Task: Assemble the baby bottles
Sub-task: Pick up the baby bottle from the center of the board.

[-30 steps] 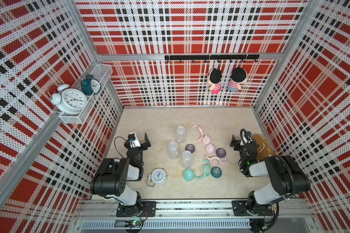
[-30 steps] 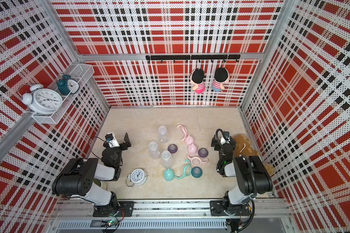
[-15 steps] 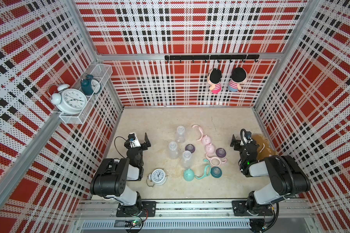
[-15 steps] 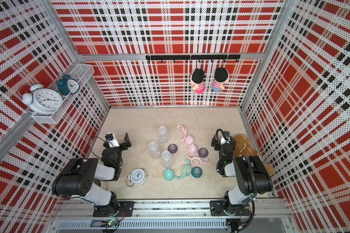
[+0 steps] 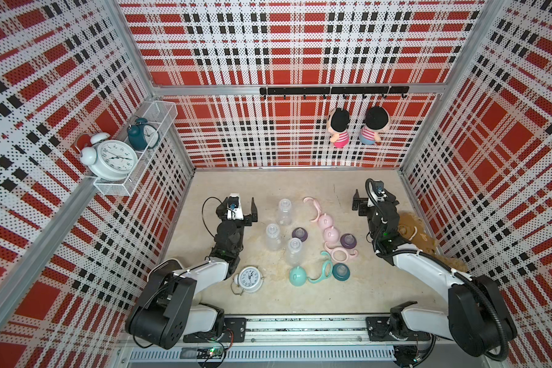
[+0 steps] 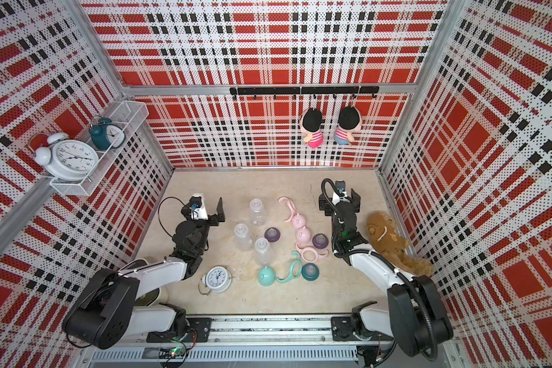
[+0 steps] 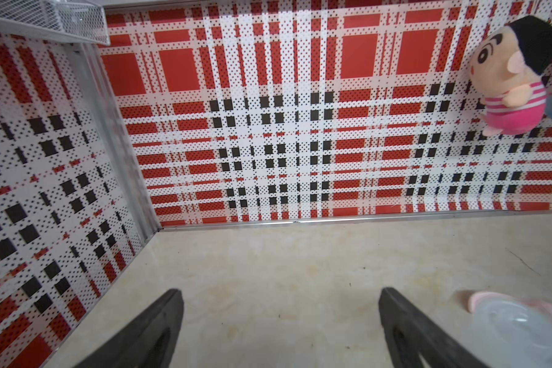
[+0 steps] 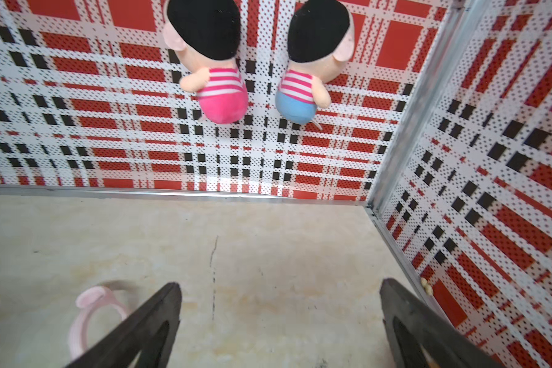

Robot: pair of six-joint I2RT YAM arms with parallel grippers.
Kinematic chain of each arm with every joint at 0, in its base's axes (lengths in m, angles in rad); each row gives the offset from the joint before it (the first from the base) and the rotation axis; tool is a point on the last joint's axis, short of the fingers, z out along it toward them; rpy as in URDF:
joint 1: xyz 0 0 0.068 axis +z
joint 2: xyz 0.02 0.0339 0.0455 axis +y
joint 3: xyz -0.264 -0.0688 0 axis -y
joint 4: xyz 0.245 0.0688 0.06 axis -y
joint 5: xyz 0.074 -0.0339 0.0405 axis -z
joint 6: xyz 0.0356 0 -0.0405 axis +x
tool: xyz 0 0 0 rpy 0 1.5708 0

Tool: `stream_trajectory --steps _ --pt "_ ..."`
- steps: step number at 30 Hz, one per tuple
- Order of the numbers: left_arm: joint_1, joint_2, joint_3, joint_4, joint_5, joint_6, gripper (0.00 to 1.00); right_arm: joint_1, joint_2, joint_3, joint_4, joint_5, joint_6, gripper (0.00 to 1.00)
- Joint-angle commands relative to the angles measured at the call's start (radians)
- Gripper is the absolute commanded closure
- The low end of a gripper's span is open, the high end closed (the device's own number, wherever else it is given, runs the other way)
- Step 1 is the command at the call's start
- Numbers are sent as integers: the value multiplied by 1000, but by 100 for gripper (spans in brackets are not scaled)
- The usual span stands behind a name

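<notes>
Only the arms have moved in the last second. Both arms have lifted their claws, but no bottle is put together yet. The three clear baby bottles (image 5: 273, 235) stand in the middle of the tabletop (image 5: 300, 299), and their pink and teal loose parts (image 5: 331, 235) lie beside them. The left claw (image 7: 281, 321) is wide open and holds nothing. The right claw (image 8: 279, 318) is wide open too — empty, touching nothing.

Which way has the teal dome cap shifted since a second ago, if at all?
No. The teal dome cap keeps its place, same gap to the front rail.
</notes>
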Motion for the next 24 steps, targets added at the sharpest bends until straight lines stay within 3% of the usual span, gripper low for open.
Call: stream_trajectory --steps 1,6,10,16,24 --pt "-49 -61 18 -169 38 -25 2 7 -22 123 -425 -95 131 0" --pt "-106 -159 13 -258 113 -87 2 28 -21 228 -649 -347 238 0" --pt "-88 -217 28 -363 258 -173 2 108 -22 278 -733 -421 283 0" --pt "-117 -256 11 -425 328 -224 2 318 28 350 -843 -382 267 0" --pt "-117 -331 -19 -464 329 -286 2 529 82 361 -867 -358 227 2"
